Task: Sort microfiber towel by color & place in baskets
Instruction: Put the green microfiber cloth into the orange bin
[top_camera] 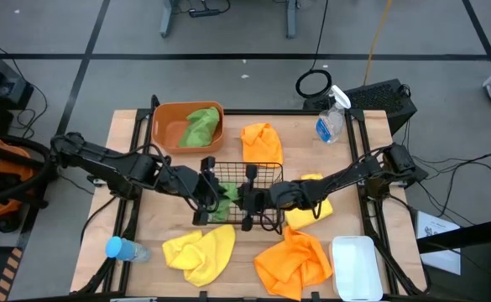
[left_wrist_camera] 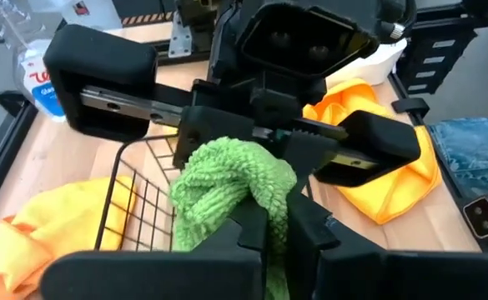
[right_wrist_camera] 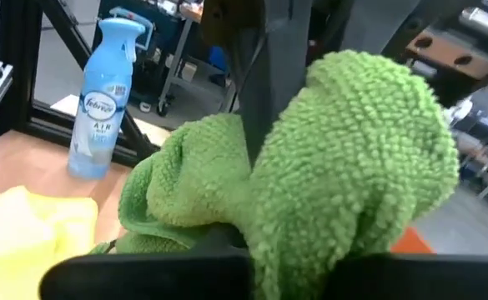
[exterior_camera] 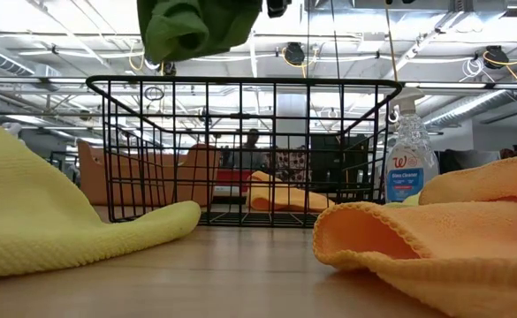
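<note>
Meeting over the black wire basket (top_camera: 247,186), both grippers are closed on one green towel (top_camera: 226,201), which looks like a handover between the arms or a shared lift. The left gripper (top_camera: 212,190) pinches the cloth from one side and the right gripper (top_camera: 247,200) clamps it from the other, so the towel hangs bunched between them, above the basket's near rim. A second green towel (top_camera: 201,126) already lies in the orange tub (top_camera: 166,123), probably this one's destination.

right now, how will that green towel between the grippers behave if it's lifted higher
Likely floppy: the green towel bunches and droops where the left gripper and right gripper pinch it. Probably light, since small pinches hold it. Its fuzzy pile should resist slipping.
</note>
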Motion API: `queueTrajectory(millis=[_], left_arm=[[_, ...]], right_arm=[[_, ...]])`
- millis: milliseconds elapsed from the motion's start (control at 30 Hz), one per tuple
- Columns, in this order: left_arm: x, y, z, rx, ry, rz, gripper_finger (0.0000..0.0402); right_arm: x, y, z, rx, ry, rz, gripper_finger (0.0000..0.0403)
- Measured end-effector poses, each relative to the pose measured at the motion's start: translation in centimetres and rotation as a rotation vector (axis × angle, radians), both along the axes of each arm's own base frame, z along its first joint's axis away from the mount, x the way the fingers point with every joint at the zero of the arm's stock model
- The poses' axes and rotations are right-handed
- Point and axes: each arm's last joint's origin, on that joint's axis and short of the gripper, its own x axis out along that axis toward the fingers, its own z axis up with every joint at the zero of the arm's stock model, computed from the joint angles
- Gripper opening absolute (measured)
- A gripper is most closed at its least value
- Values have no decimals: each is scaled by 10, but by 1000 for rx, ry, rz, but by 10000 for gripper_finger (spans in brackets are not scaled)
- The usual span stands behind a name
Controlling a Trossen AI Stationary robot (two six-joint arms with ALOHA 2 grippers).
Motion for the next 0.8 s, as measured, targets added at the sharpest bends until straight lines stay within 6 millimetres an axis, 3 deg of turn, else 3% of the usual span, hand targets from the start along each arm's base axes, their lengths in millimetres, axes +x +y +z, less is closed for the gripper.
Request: queueTrajectory(millis=[133, 367, 800], left_arm=[[-17, 4, 5, -9, 32, 98, 82], [-47, 5, 6, -41, 119, 250, 195], [-24, -40, -4, 2, -15, 243, 342]], right_arm=[[-1, 1, -10, 25, 84, 6, 33], [-2, 0, -15, 50, 129, -6, 12], [-18, 1, 20, 56, 43, 11, 19]])
